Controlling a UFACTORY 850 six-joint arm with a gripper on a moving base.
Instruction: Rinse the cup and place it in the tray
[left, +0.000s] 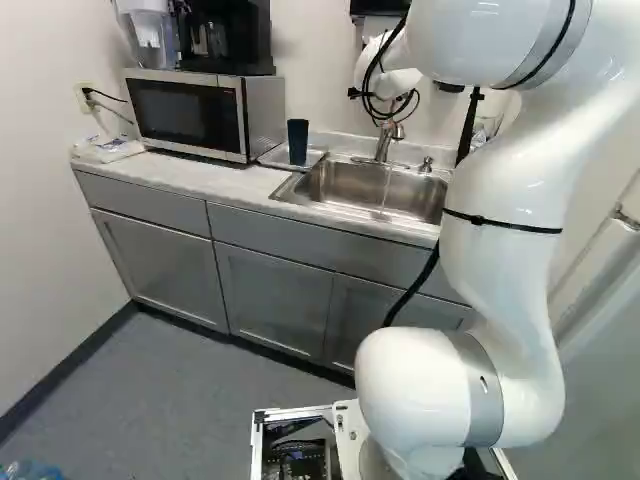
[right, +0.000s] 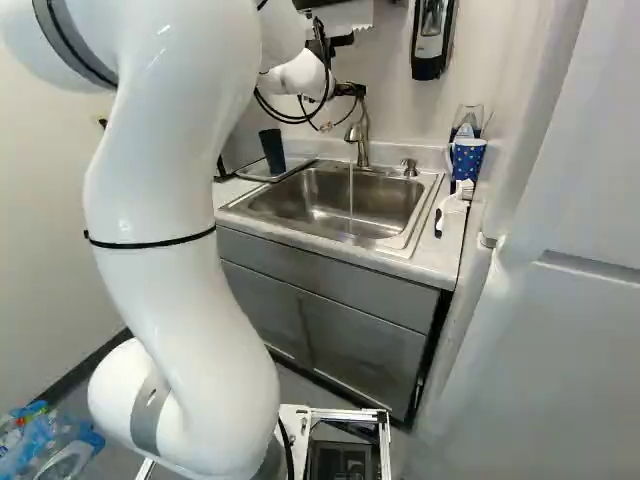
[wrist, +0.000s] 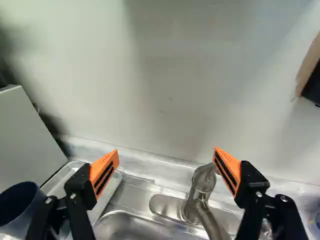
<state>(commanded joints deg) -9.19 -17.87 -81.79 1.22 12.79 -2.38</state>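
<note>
Left base view: dark cup (left: 298, 142) stands in the tray (left: 273, 156).

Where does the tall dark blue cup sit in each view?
Left base view: the tall dark blue cup is on the shallow metal tray, beside the silver microwave.
Right base view: left of the stainless steel sink.
Wrist view: outside the black gripper's fingers, microwave side.
Shared landmark: curved metal faucet.
</note>
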